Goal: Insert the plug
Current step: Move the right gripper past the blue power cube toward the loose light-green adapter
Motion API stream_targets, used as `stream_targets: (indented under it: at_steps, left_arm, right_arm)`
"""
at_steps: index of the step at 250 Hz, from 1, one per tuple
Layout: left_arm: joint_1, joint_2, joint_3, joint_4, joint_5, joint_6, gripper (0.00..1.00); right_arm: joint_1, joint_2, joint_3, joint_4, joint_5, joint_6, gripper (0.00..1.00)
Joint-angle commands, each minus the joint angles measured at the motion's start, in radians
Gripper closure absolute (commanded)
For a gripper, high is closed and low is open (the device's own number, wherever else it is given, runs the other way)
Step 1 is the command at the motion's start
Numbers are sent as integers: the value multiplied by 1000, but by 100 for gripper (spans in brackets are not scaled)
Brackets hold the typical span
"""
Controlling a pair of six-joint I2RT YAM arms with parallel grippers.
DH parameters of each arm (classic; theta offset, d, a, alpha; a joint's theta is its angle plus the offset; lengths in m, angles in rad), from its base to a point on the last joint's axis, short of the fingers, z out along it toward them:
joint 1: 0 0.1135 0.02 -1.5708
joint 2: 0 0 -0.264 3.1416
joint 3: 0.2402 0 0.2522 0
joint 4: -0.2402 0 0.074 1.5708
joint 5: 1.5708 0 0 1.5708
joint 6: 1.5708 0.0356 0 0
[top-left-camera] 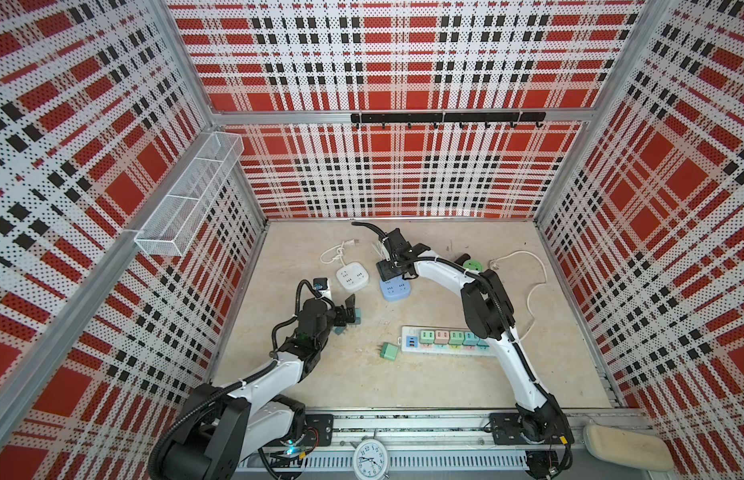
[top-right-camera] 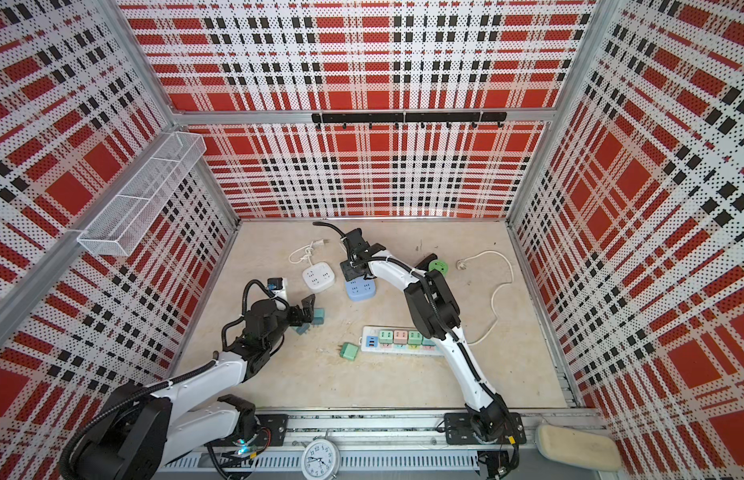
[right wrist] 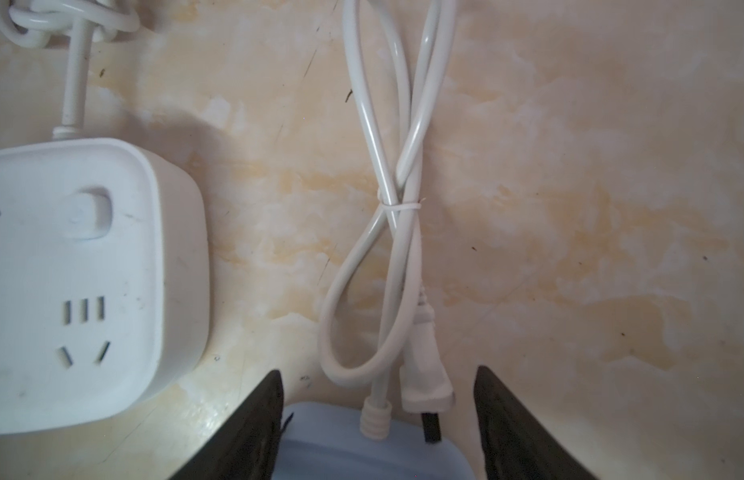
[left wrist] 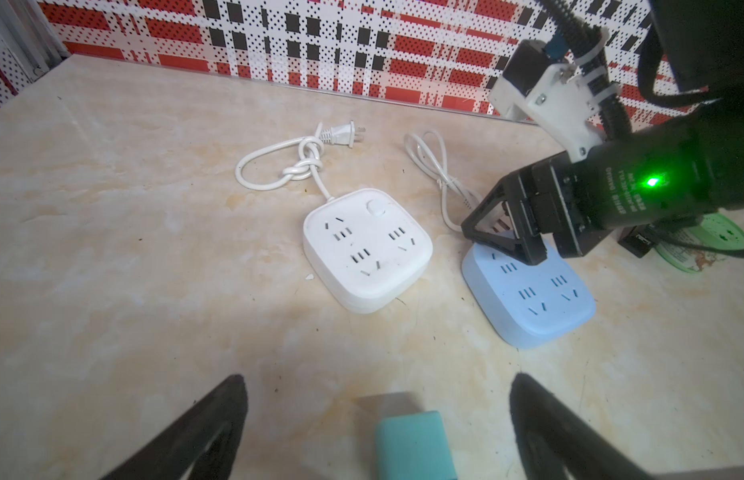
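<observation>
Both right jaws stand part-open and empty. Under them is the blue socket's (right wrist: 341,457) edge, then the plug (right wrist: 426,368) between them with a gap either side, its long axis running straight outward and its prongs pointing back. Its cord (right wrist: 397,187) trails beyond. The left jaws, wide open and empty, are well apart.

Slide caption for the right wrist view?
Right gripper straddles the white plug at the blue socket's edge, white socket alongside.
</observation>
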Motion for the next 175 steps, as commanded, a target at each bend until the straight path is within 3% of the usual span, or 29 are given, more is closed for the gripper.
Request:
stream_targets:
  at_steps: [1, 73, 175]
  left_arm:
    - [19, -20, -23, 40, 25, -43, 1]
    - [21, -8, -19, 45, 41, -46, 1]
    - [22, -7, -19, 46, 44, -45, 1]
  right_arm:
    - [7, 0, -51, 8, 9, 20, 32]
    - [23, -218, -464, 298, -4, 161, 34]
    - [75, -274, -638, 532, -102, 354, 42]
